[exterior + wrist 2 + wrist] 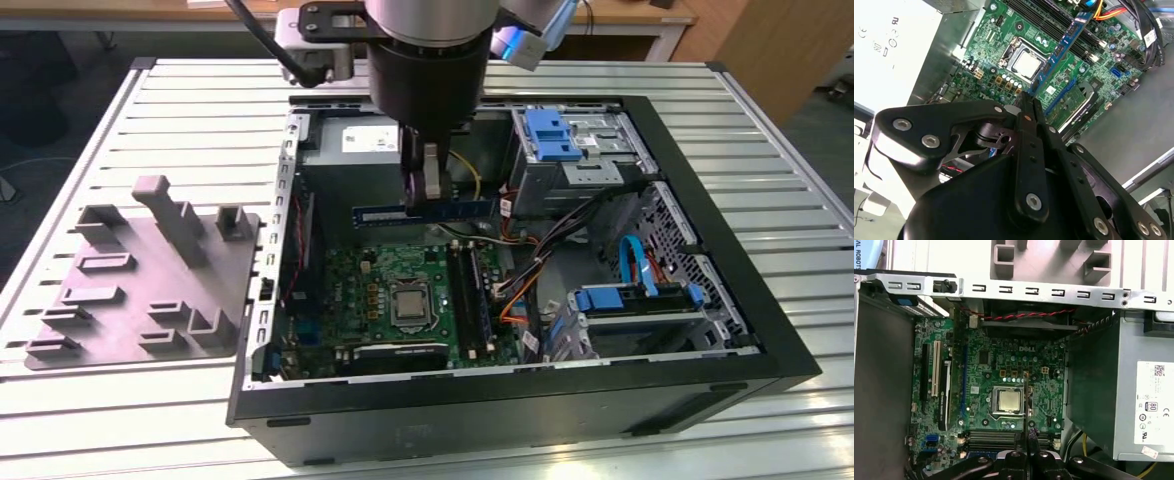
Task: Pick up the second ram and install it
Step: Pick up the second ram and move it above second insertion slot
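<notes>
Dark blue, the ram (454, 211) is pinched between the pressed-together fingers of my hand (424, 200). In the exterior view it hangs level, gripped near its middle, clear above the motherboard (380, 285) and inside the open black case (534, 405). It is not seated in anything.

In the second wrist view the ram (1061, 47) runs away from the hand (1026, 103) as a long thin strip over the board, and small stickers show along its face, too small for me to make out. In the first wrist view I see the ram (1025, 400) edge-on, a thin dark line rising from the hand (1026, 439) and passing just beside the silver socket (1009, 401).

The memory slots (467, 290) lie below the hand and beyond it, and the ram sits crosswise to them.

The grey power supply (1124, 390) stands close beside the hand. Its white label (1154, 405) carries a code square, several round marks and lines of fine print. White lettering is also printed on the board past the socket.

Outside the case, well apart from the hand toward the exterior view's left, a grey tray (147, 290) with upright posts lies on the slatted metal table (747, 100).
</notes>
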`<state>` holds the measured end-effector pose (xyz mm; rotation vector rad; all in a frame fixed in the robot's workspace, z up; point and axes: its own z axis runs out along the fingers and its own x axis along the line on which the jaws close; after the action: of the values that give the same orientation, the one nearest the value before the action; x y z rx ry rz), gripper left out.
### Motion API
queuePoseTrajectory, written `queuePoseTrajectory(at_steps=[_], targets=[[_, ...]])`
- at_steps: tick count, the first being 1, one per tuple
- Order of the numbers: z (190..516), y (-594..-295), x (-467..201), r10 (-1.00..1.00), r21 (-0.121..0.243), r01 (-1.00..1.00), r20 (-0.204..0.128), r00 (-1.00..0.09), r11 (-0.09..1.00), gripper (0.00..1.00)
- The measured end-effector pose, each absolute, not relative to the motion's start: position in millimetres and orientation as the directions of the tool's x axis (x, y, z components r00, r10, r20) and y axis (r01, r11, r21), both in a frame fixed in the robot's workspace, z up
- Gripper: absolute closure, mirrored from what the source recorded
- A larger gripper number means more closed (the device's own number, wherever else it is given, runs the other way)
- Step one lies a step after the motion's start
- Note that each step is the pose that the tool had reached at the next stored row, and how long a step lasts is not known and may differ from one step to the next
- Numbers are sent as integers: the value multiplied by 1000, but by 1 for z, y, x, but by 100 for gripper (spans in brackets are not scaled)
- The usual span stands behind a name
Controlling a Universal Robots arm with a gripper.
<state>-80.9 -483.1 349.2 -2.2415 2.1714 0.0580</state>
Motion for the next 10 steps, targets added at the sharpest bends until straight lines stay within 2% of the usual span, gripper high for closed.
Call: queuePoseTrajectory(at_steps=[10], targets=[[341, -483, -81, -999, 11, -999, -41, 31, -32, 87]])
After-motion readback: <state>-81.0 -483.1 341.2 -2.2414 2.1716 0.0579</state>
